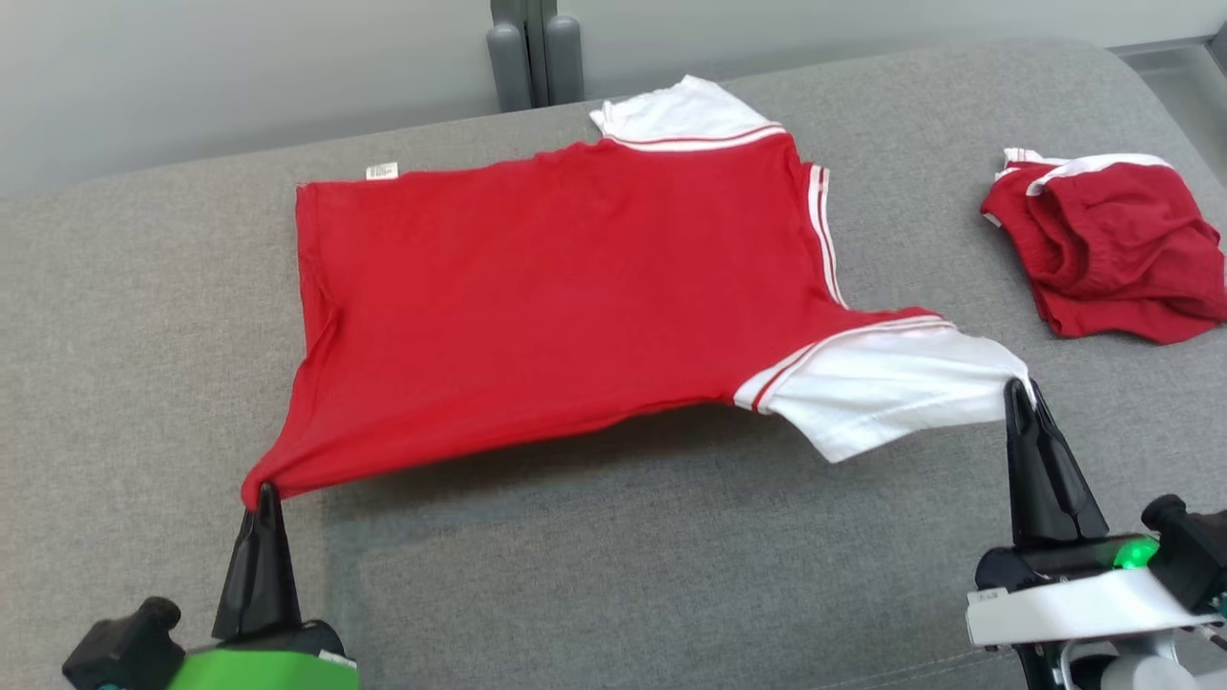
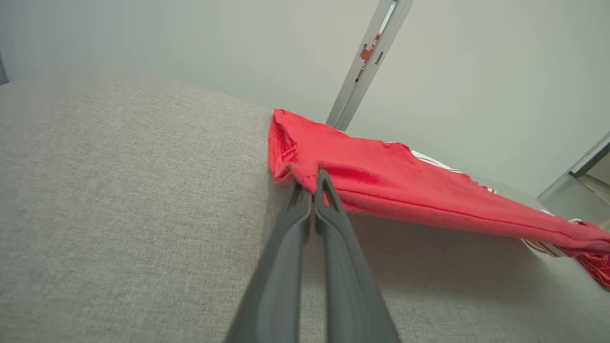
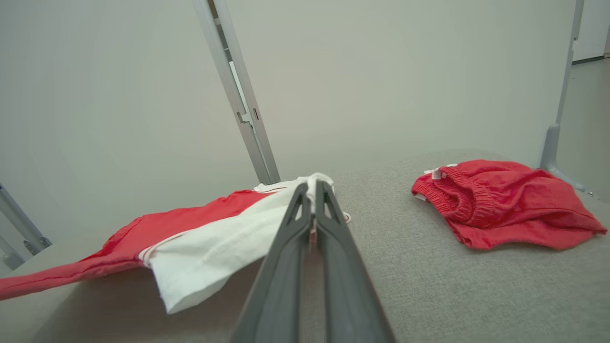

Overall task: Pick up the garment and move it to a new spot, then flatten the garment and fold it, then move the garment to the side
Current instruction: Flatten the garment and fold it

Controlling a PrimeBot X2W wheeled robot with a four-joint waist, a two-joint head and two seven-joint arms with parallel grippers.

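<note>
The garment [image 1: 556, 287] is a red T-shirt with white sleeves, spread across the grey padded surface [image 1: 623, 556] with its near edge lifted off it. My left gripper [image 1: 265, 491] is shut on the shirt's near hem corner; in the left wrist view the gripper [image 2: 312, 183] pinches that red corner of the garment [image 2: 391, 176]. My right gripper [image 1: 1018, 388] is shut on the tip of the near white sleeve [image 1: 891, 388]. From the right wrist, the gripper [image 3: 312, 188] clamps the white sleeve [image 3: 214, 252], which hangs slack to the left.
A crumpled pair of red shorts [image 1: 1112, 249] with white trim lies at the right of the surface, also seen in the right wrist view as red shorts [image 3: 500, 205]. A grey post [image 1: 532, 48] stands behind the far edge, against a pale wall.
</note>
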